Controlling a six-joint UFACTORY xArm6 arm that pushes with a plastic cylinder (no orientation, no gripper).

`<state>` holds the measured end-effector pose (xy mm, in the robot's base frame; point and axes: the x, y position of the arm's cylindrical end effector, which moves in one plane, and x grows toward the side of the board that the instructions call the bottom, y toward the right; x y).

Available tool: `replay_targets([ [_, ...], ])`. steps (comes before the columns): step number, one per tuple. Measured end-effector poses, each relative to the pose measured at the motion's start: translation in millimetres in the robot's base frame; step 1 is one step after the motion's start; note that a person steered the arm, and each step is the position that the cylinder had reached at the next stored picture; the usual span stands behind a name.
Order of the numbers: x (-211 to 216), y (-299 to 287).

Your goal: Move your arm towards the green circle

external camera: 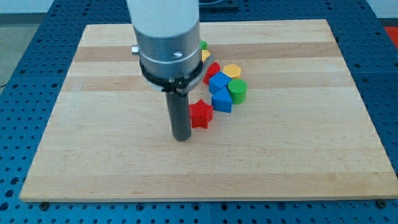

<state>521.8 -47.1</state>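
Note:
The green circle (237, 89) lies at the right end of a cluster of blocks right of the board's centre. My tip (181, 138) rests on the board to the lower left of it, just left of a red star (201, 114). Between the tip and the green circle lie the red star and a blue block (222, 100). The rod hangs from a large grey arm body (166, 43) that hides part of the cluster.
A blue block (218, 82), a red block (211, 70), a yellow hexagon (232, 70), a yellow block (204, 56) and a green block (203, 45) crowd the cluster. The wooden board (93, 155) sits on a blue perforated table (25, 37).

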Motion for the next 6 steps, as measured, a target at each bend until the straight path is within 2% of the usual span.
replay_targets([
  [1, 11.1, -7.1],
  [2, 69.9, 59.3],
  [3, 53.3, 153.2],
  [4, -8.9, 198.3],
  [5, -73.6, 204.2],
  [6, -113.8, 195.4],
])
